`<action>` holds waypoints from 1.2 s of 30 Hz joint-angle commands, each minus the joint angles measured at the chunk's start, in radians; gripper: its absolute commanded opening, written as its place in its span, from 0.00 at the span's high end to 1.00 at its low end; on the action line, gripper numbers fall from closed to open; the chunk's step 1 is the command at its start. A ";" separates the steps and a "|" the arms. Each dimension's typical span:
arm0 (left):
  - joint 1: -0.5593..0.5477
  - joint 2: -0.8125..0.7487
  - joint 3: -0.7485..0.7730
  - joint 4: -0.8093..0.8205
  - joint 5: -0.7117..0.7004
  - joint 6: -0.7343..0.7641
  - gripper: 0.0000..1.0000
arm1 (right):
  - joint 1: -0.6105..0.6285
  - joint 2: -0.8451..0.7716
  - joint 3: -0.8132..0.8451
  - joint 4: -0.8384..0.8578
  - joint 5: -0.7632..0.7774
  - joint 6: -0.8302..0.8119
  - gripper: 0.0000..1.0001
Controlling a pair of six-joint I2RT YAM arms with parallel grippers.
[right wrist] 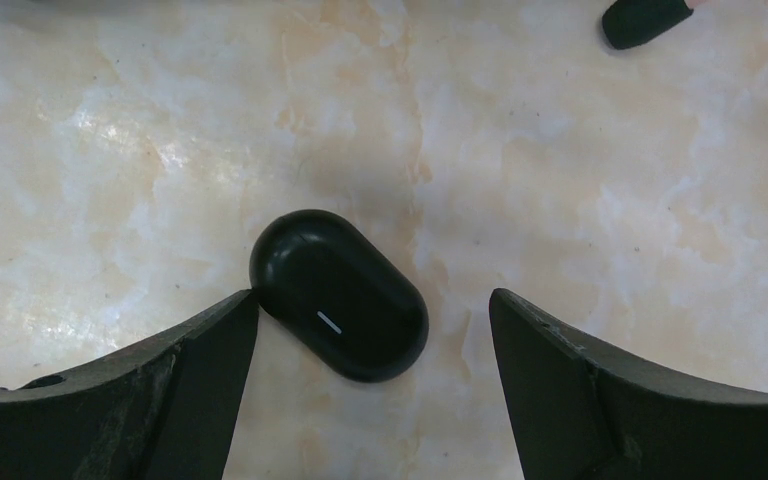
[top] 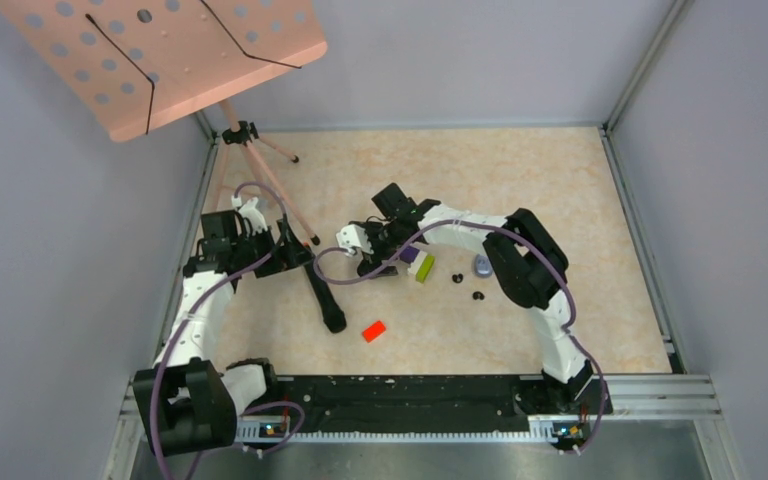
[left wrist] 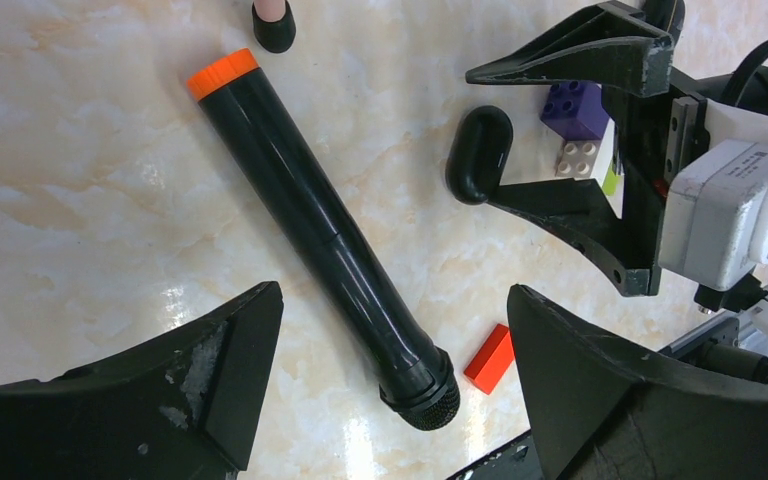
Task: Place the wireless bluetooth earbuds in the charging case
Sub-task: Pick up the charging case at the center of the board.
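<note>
The red block lies in front of the case, nearer the arms. The mic lies to the left of the case. It is long and black with an orange end. The left gripper hangs by the mic's orange end. Its two fingers are wide apart and hold nothing.

Two tiny black buds lie on the table, to the right of the case. They are out of the case and a little apart from each other.

The case is black and round like a pebble. Its lid is down and it lies flat on the table. The right gripper is over it, with its fingers wide apart, one on each side. One finger tip is right at the edge of the case, and I cannot tell if it touches. The other finger is well off it. The case is not held.

Some toy blocks, purple, white and green, sit just right of the case. A pale case lies farther right, near the buds.

The pink stand is far behind the case, to the left.
</note>
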 commanded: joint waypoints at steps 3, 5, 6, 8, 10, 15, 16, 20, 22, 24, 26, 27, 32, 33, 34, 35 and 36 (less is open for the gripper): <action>0.011 -0.036 -0.009 0.038 0.022 -0.005 0.12 | 0.019 0.091 0.109 -0.126 -0.018 0.030 0.22; 0.012 -0.036 -0.009 0.039 0.024 -0.005 0.13 | 0.018 0.111 0.147 -0.196 -0.019 0.016 0.23; 0.013 -0.034 -0.010 0.041 0.025 -0.005 0.12 | 0.015 0.118 0.163 -0.231 -0.020 0.007 0.23; 0.012 -0.033 -0.009 0.042 0.026 -0.005 0.13 | 0.013 0.127 0.181 -0.280 -0.017 -0.011 0.23; 0.013 -0.031 -0.009 0.044 0.027 -0.004 0.13 | 0.012 0.126 0.180 -0.309 -0.008 -0.035 0.23; 0.013 -0.023 -0.009 0.051 0.032 -0.006 0.13 | 0.011 0.112 0.162 -0.330 0.021 -0.077 0.24; 0.013 -0.022 -0.010 0.052 0.033 -0.006 0.13 | 0.012 0.114 0.163 -0.330 0.026 -0.077 0.29; 0.013 -0.017 -0.010 0.058 0.035 -0.006 0.14 | 0.011 0.128 0.179 -0.338 0.034 -0.070 0.44; 0.013 -0.015 -0.011 0.061 0.037 -0.006 0.14 | 0.012 0.128 0.183 -0.337 0.043 -0.066 0.52; 0.013 -0.009 -0.013 0.073 0.048 -0.005 0.14 | 0.010 0.120 0.179 -0.336 0.057 -0.065 0.61; 0.013 0.003 -0.013 0.088 0.080 0.000 0.15 | 0.002 0.094 0.168 -0.325 0.061 -0.050 0.68; 0.011 0.009 -0.010 0.097 0.096 0.000 0.15 | -0.005 0.071 0.155 -0.305 0.061 -0.033 0.70; -0.029 0.066 0.022 0.188 0.192 -0.024 0.17 | -0.046 -0.170 0.023 -0.144 0.068 0.070 0.73; -0.049 0.071 0.030 0.216 0.210 -0.028 0.17 | -0.052 -0.224 -0.002 -0.118 0.071 0.081 0.73; -0.073 0.076 0.039 0.245 0.230 -0.029 0.17 | -0.056 -0.273 -0.027 -0.099 0.075 0.087 0.73; -0.109 0.079 0.051 0.283 0.249 -0.027 0.17 | -0.059 -0.316 -0.045 -0.084 0.081 0.091 0.74; -0.139 0.078 0.062 0.317 0.265 -0.024 0.17 | -0.062 -0.357 -0.063 -0.075 0.089 0.097 0.73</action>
